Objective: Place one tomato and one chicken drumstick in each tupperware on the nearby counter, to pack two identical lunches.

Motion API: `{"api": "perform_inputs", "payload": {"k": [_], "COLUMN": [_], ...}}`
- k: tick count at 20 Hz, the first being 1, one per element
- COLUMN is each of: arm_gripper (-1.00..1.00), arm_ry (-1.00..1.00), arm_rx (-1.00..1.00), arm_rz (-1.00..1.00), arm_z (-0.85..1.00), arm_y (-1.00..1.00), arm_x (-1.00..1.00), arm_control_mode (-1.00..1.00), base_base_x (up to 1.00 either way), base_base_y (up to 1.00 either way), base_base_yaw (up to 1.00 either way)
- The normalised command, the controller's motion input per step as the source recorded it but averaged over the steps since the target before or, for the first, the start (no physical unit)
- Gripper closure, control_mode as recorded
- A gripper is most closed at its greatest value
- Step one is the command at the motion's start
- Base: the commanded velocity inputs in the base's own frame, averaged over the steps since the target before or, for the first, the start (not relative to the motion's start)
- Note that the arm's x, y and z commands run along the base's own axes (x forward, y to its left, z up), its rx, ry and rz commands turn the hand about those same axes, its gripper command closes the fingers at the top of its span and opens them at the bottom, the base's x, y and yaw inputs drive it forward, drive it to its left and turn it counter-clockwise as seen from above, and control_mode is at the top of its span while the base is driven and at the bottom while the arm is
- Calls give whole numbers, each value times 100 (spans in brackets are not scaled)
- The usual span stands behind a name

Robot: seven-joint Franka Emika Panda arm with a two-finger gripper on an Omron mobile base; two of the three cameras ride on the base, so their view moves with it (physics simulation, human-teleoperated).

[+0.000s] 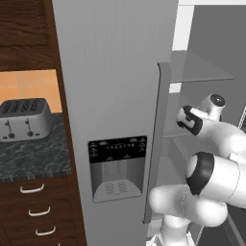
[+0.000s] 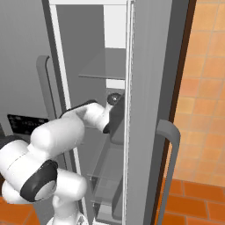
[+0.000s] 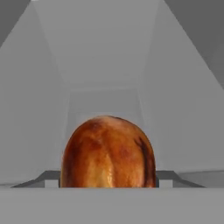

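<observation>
the gripper (image 3: 108,183) looked clamped on the chicken drumstick (image 3: 108,153) inside the fridge (image 1: 115,72), across its thick end, which seemed firm, light and probably greasy.

A steel toaster (image 1: 25,119) stands on the counter (image 1: 33,158) left of the grey fridge door (image 1: 115,96).
</observation>
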Motion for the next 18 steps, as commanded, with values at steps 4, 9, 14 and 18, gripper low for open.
{"api": "perform_inputs", "payload": {"k": [4,9,14,18], "arm_gripper": [100,100,100,100], "arm_ry": [17,-1,-6,-5], "arm_rx": [3,-1,0,0], "arm_rz": [5,0,0,1], "arm_z": [95,8,73,100], "arm_y": [66,40,19,49], "arm_x": [-90,-100,-100,-78], "arm_control_mode": [-100,-100,-100,-100], "base_base_x": [0,0,0,0], "base_base_y": [0,0,0,0], "base_base_yaw": [0,0,0,0]}}
